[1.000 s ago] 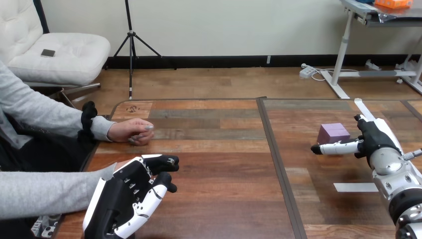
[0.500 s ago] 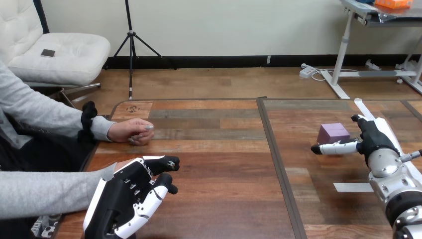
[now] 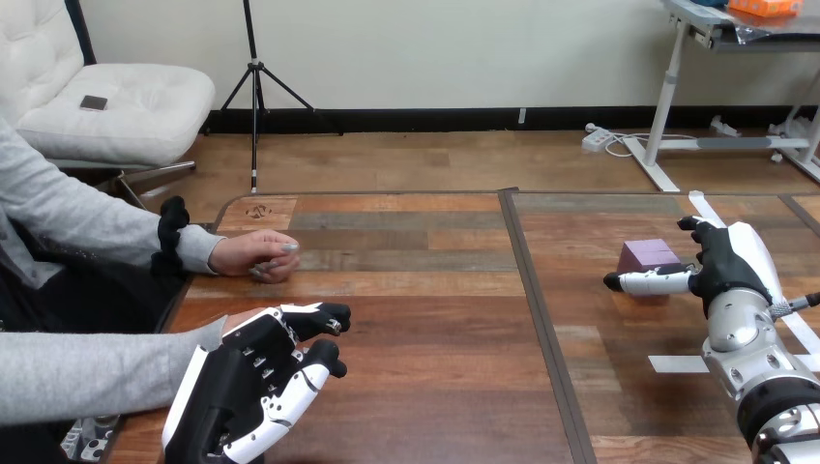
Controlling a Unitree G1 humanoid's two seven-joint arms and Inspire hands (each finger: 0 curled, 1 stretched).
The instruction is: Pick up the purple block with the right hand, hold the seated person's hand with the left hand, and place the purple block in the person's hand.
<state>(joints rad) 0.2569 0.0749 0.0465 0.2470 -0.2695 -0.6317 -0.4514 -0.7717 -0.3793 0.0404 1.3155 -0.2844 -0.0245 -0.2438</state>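
The purple block is seen resting on the table, at about 3 o'clock from the table's centre, on the right-hand panel. The right hand is set just beside it at the block's 4 o'clock. It is spread and unclenched, and nothing is grasped. One outstretched digit is laid along the block's near face, though contact cannot be confirmed.

The block is judged to be light, rigid and small. Its flat, smooth faces may slide under hard fingertips, but breakage is not to be feared. It is best taken by two opposite faces, near and far, with the pinch kept low and square so that it is not tipped or squirted out.

At 8 o'clock the left hand is seen lying over the end of the person's grey-sleeved forearm. The person's hand beneath it is almost wholly hidden, and whether it is grasped cannot be told.

No box or tray belongs to the task, so the person's palm is meant to serve as the receptacle. The person's other hand, at 10 o'clock, is rested on the wood, loosely closed, with nothing seen in it. A strip of white tape is stuck to the table at the block's 6 o'clock.
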